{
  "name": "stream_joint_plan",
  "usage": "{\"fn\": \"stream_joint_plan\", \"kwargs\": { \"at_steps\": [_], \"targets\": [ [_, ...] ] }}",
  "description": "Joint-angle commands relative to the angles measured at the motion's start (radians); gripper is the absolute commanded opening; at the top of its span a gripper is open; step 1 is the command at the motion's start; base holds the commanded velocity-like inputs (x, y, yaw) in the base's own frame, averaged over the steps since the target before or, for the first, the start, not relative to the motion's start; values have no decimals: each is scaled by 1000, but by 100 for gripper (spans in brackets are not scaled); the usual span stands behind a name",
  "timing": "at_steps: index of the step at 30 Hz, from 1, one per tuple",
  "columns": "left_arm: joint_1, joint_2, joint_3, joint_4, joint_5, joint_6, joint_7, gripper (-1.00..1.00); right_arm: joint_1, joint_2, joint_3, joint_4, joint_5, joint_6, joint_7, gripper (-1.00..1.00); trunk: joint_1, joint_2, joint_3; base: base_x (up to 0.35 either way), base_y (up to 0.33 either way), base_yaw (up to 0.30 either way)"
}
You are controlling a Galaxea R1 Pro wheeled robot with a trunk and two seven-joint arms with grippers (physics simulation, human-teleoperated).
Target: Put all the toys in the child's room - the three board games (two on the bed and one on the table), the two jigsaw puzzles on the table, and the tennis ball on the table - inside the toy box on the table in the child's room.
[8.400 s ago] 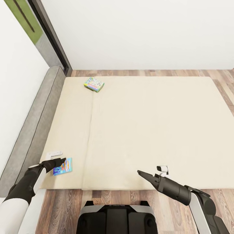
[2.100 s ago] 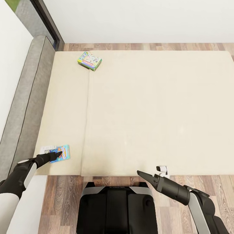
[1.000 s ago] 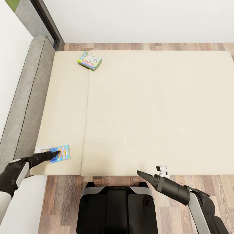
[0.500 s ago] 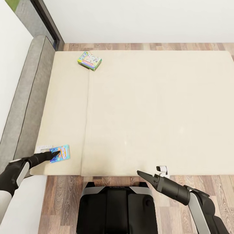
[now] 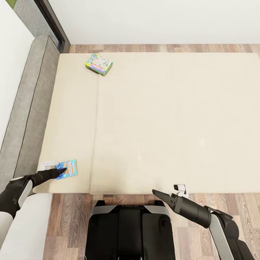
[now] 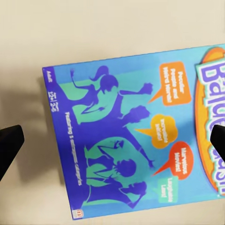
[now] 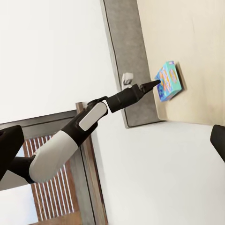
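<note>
The flat blue board game box with cartoon figures and orange speech bubbles lies face up on the beige mattress of the bed, at its near corner on my left side, just beside the grey-brown padded frame. In my left wrist view the same box cover sits flat between my two dark fingertips, one tip outside one short end of the box, the other over the cover near its title. My left pincer is therefore spread wide, though not as wide as the box is long, and has hold of nothing; its tips hang over the box, and I cannot tell whether they touch the mattress. The right wrist view confirms the left pincer pointing at the box near the mattress edge.

The second board game, a green-and-white box with a red band, lies flat on the far part of the mattress near the headboard side, well apart from the blue one.

My right pincer hangs over the near edge of the bed, above the wood-plank floor, holding nothing. Both dark fingertips show in its own wrist view, wide apart.
</note>
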State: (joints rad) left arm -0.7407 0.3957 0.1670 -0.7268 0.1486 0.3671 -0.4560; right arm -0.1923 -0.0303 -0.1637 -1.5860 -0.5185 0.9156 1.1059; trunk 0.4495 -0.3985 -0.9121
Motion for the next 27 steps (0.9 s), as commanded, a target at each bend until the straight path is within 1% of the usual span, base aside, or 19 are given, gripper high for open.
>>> {"fn": "stream_joint_plan", "kwargs": {
  "at_steps": [1, 15, 27],
  "targets": [
    [0, 0, 2, -1, 8, 9, -3, 100, 0, 0, 0, 0, -2, 5, 2, 100, 1, -2, -3, 0, 0, 0],
    [-1, 0, 3, 0, 6, 9, -3, 100, -1, 1, 0, 0, -2, 5, 2, 100, 1, -2, -24, 0, 0, 0],
    [-2, -3, 2, 0, 6, 8, -3, 100, 0, 1, 1, -1, 0, 3, 0, 100, 1, -2, -27, 0, 0, 0]
  ]
}}
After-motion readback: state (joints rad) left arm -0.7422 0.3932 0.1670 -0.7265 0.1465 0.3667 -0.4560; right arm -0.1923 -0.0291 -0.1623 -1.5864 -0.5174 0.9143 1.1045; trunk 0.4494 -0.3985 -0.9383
